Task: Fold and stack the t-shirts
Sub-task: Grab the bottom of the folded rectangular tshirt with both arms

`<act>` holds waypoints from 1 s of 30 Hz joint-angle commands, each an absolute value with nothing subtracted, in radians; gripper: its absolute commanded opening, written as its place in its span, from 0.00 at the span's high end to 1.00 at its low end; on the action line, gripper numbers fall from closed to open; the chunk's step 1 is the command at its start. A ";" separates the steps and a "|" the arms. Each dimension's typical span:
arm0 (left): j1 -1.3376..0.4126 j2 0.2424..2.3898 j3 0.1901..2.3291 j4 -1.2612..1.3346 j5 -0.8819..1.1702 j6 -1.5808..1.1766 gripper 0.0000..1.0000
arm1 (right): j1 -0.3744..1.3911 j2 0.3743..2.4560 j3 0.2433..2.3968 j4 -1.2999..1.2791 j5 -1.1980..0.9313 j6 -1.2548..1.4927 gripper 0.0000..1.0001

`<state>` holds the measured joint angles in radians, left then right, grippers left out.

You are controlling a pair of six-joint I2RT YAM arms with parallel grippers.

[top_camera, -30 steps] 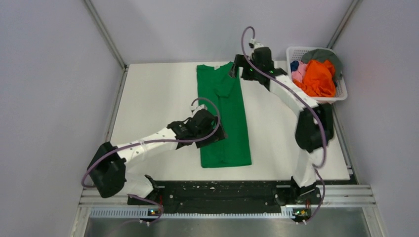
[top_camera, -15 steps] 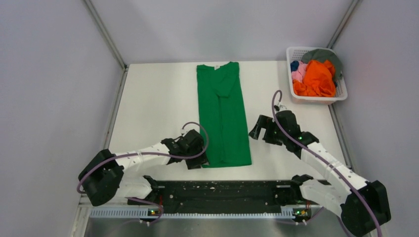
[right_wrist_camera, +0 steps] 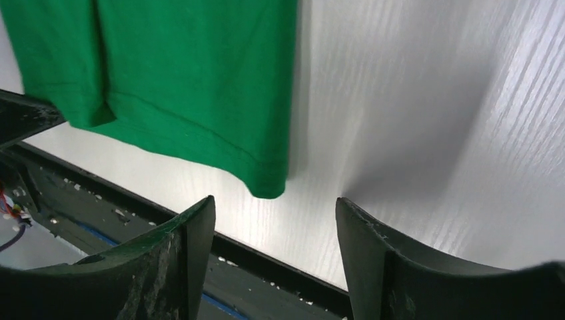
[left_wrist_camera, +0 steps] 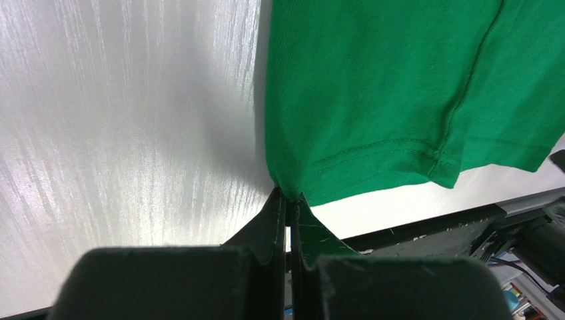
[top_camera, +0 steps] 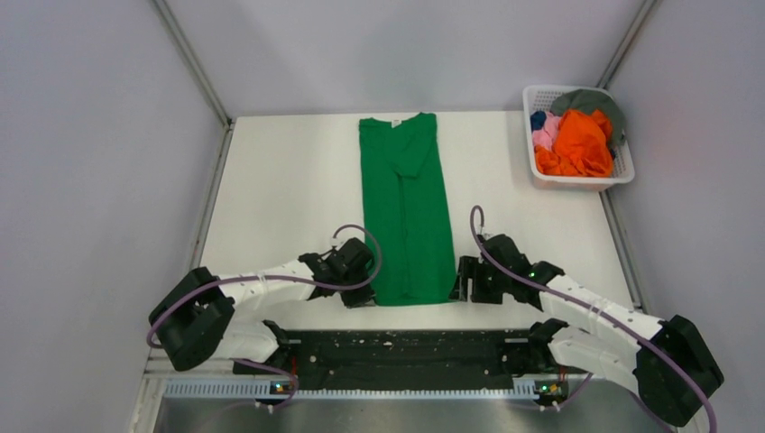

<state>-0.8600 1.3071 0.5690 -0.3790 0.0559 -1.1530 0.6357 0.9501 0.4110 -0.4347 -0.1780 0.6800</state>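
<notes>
The green t-shirt [top_camera: 406,207] lies as a long strip in the middle of the counter [top_camera: 289,180], from 12 to 6 o'clock. It is light, soft cloth that will sag, so I judge the hem corners the best hold. The left end effector [left_wrist_camera: 288,200] pinches the 7 o'clock corner. The right end effector [right_wrist_camera: 274,201] is spread just beside the 5 o'clock corner, not touching it.

Green t-shirt [right_wrist_camera: 193,80] before spread end effector [right_wrist_camera: 275,208]

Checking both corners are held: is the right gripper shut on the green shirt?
No, the right gripper stands open, fingers clear of the green t-shirt.
</notes>
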 commanded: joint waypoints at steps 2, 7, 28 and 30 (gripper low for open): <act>-0.864 1.302 0.545 -0.345 0.035 -1.160 1.00 | 0.662 1.017 0.383 -0.320 -0.171 0.739 0.43; -0.865 1.294 0.530 -0.329 0.042 -1.159 1.00 | 0.674 1.061 0.360 -0.269 -0.202 0.750 0.70; -1.002 1.110 0.551 -0.420 -0.052 -1.171 1.00 | 0.820 0.780 0.409 -0.409 -0.207 0.774 1.00; -1.000 1.134 0.603 -0.421 -0.085 -1.131 1.00 | 0.820 0.816 0.456 -0.385 -0.170 0.763 1.00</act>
